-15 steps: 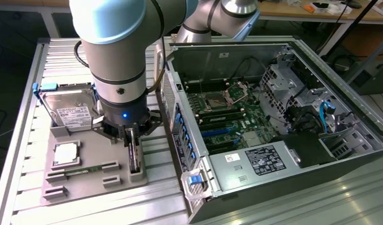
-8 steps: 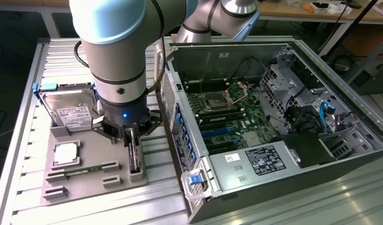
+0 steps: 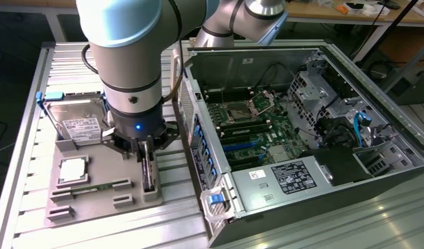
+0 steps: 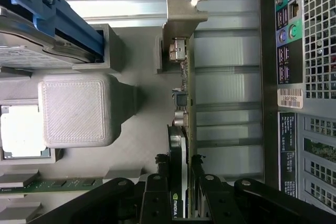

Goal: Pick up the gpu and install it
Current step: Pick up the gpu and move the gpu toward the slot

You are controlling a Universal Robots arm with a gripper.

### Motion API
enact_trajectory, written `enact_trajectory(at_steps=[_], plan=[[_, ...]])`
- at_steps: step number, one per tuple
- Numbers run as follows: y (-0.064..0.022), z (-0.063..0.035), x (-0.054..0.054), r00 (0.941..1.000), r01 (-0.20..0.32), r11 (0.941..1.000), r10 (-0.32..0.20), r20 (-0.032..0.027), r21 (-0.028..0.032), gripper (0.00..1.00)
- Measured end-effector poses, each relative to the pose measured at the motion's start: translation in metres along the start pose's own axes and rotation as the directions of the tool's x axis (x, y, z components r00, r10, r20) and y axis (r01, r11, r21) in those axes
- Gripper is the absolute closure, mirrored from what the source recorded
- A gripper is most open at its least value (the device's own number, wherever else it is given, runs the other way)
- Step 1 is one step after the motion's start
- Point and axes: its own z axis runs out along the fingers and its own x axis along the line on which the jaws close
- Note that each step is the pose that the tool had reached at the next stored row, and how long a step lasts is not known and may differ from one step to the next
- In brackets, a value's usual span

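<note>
Your hand (image 3: 147, 154) is down over the grey fixture tray (image 3: 94, 210) on the slatted counter (image 3: 67, 67), and it is clamped on the gpu (image 3: 149, 179). The wrist view settles it: one dark finger (image 4: 157, 182) on each flat side of the gpu (image 4: 178, 140), both pressed against the card, with the hand (image 4: 178, 163) straddling its top edge.

The card stands on its long edge in its slotted holder on the tray, and its silver bracket (image 4: 182, 19) is at the end farthest from the hand. It sits on the side of the tray nearest the open computer case (image 3: 257, 202), just beside the case wall but apart from it. The motherboard (image 3: 246, 119) lies exposed inside.

To the exterior view's left of the card you've got the hard drive (image 3: 77, 124) with its blue rails, propped in its cradle. The square processor (image 3: 72, 170) is in front of it, and the narrow RAM stick (image 3: 94, 188) stands on edge in its slotted holders closer to the camera. None of them touch the hand.
</note>
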Motion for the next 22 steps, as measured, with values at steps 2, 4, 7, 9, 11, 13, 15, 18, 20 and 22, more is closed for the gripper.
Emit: enact_trajectory(at_steps=[2,4,7,9,11,13,15,18,20,22], plan=[[0.0001,-0.0029,0.0,1.0,0.0,1.0,0.0,0.0,-0.0001,0.73],[0.0001,-0.0049,0.0,1.0,0.0,1.0,0.0,0.0001,-0.0001,0.73],[0.0002,-0.01,0.0,1.0,0.0,1.0,0.0,0.0,0.0,0.73],[0.0003,-0.0141,0.0,1.0,0.0,1.0,0.0,0.0001,-0.0001,0.73],[0.0004,-0.0178,0.0,1.0,0.0,1.0,0.0,0.0001,-0.0001,0.73],[0.0005,-0.0204,0.0,1.0,0.0,1.0,0.0,0.0,0.0,0.73],[0.0005,-0.023,-0.001,1.0,0.0,1.0,0.0,0.0001,-0.0001,0.73],[0.0006,-0.0268,-0.001,1.0,0.0,1.0,0.0,0.0,0.0,0.73],[0.0007,-0.0276,-0.001,1.0,0.0,1.0,0.0,0.0002,-0.0001,0.73],[0.0007,-0.0277,-0.001,1.0,0.0,1.0,0.0,0.0001,0.0001,0.73]])
